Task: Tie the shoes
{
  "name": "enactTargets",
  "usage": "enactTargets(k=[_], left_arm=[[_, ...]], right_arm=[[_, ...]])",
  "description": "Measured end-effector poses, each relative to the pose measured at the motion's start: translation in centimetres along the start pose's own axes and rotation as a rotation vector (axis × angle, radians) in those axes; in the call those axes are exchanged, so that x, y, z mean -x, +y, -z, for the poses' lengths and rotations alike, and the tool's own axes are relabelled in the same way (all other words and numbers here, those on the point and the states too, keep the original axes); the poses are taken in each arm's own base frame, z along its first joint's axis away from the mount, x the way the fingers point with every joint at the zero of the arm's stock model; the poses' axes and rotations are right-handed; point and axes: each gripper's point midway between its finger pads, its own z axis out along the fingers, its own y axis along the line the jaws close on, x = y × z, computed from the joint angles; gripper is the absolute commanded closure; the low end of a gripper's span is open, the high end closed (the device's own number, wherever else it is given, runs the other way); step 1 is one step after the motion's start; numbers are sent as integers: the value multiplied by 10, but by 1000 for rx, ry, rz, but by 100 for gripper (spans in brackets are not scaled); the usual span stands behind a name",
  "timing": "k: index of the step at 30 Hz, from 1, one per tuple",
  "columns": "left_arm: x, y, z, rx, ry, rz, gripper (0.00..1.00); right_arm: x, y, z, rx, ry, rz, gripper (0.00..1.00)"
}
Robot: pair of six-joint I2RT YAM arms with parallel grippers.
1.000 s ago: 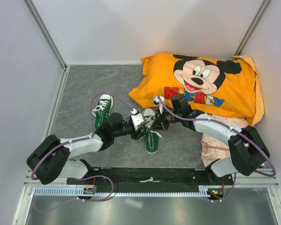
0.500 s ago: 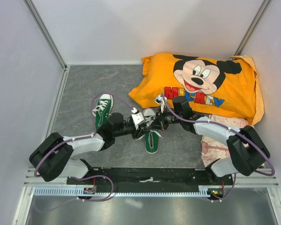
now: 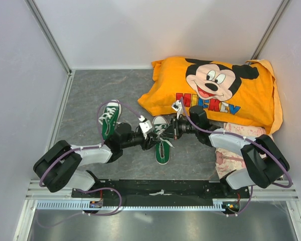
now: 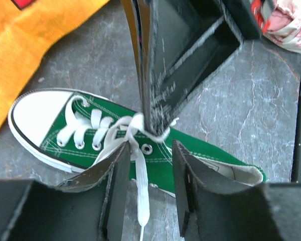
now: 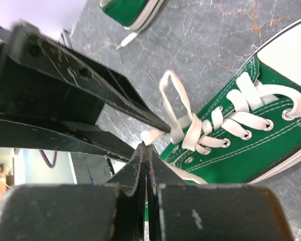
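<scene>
Right fingers [image 5: 134, 170] are pressed together, and a bit of white lace [image 4: 140, 201] looks caught at their tips, just over the eyelets of the shoe [image 4: 205, 158]. Left fingers [image 4: 115, 191] stand about half apart and grip nothing. 1 free strand of that lace runs down the gap between them; whether it touches a pad I cannot tell.

Seen from above, this shoe lies near the middle of the surface [image 3: 90, 90], toe toward 12 o'clock. The left arm reaches in from 9 o'clock and the right from 3 o'clock. The second shoe [image 3: 109, 116] sits at 10 o'clock of it, and the orange cloth [image 3: 215, 90] at 1 o'clock.

I judge the step to be forming the bow on this shoe: 1 loop [image 5: 173, 93] stands up beside the left tips. Next, the left fingers likely need to close on the strand between them and draw it across while the right fingers hold firm. A slip there would undo the loop.
</scene>
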Motion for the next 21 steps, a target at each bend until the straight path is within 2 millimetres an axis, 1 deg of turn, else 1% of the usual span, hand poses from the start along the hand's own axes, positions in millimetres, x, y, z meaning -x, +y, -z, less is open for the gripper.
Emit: enactTargets(k=[3, 9, 16, 19, 20, 21], left_arm=[[-4, 0, 1, 1, 2, 5, 57], [-3, 0, -1, 2, -10, 7, 57], [1, 0, -2, 4, -25, 39, 56], [0, 0, -3, 8, -24, 56, 63], [-1, 1, -3, 11, -22, 61, 70], [-3, 2, -4, 18, -20, 68, 73]], right_arm=[[3, 1, 0, 9, -20, -25, 100], [10, 8, 0, 35, -44, -45, 100], [9, 5, -3, 34, -42, -65, 100], [9, 5, -3, 36, -42, -69, 100], [8, 5, -3, 36, -43, -70, 100], [8, 5, -3, 38, -43, -72, 100]])
